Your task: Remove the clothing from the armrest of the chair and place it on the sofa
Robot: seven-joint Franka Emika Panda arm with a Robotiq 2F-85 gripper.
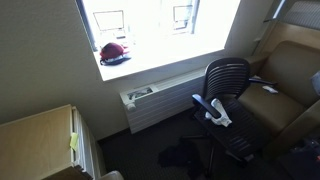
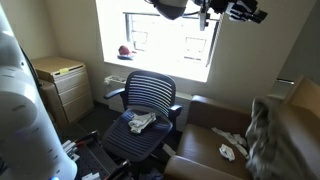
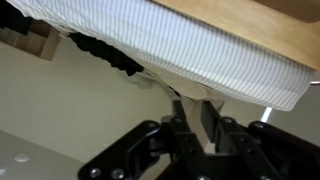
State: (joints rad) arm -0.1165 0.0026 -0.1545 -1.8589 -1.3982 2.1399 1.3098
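Observation:
A white, finely striped piece of clothing point(image 3: 200, 50) stretches across the top of the wrist view, in front of a tan surface. My gripper point(image 3: 197, 112) is partly open. In an exterior view a crumpled greyish cloth point(image 2: 262, 132) hangs upright over the right part of the brown sofa point(image 2: 205, 140). The black mesh office chair point(image 2: 150, 100) stands left of the sofa and shows in both exterior views point(image 1: 225, 80). I can make out the gripper in only one exterior view.
A white and blue bundle point(image 2: 140, 122) lies on the chair seat, and also shows in the other exterior view point(image 1: 213, 108). A small white item point(image 2: 230, 151) lies on the sofa seat. A wooden drawer unit point(image 2: 62, 85) stands by the window wall, with a radiator point(image 1: 160, 100) below the window.

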